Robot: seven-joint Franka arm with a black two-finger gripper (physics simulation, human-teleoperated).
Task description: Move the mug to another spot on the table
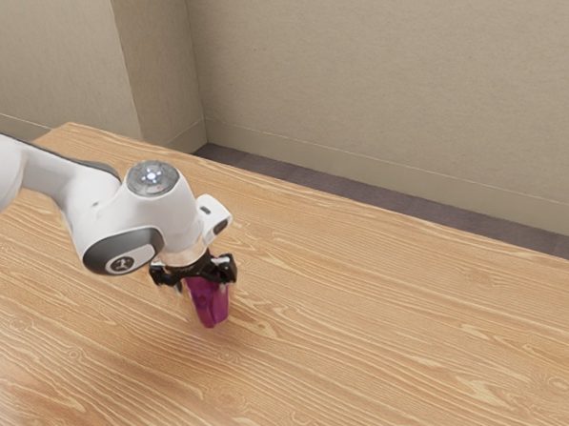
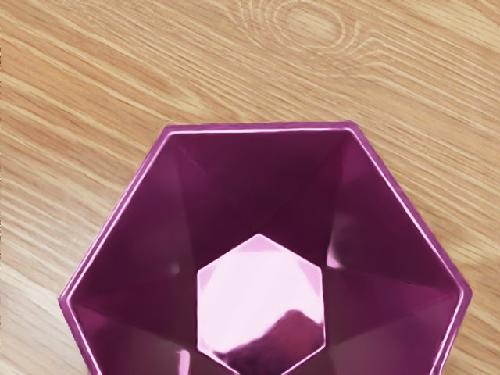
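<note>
A magenta mug [image 1: 208,304] with six flat sides is upright just under my black gripper [image 1: 197,277], near the middle of the wooden table [image 1: 404,305]. The gripper is open around the mug's upper rim. The mug's base is at or very close to the tabletop; I cannot tell whether it touches. In the wrist view I look straight down into the mug [image 2: 266,258], with its hexagonal rim and shiny pink bottom close under my hand. The mug's handle is hidden.
Bare wood-grain tabletop [image 2: 117,70] spreads on every side of the mug. The table's far edge [image 1: 381,201] runs along a dark floor strip below the beige walls. The white arm [image 1: 94,203] comes in from the exterior view's left.
</note>
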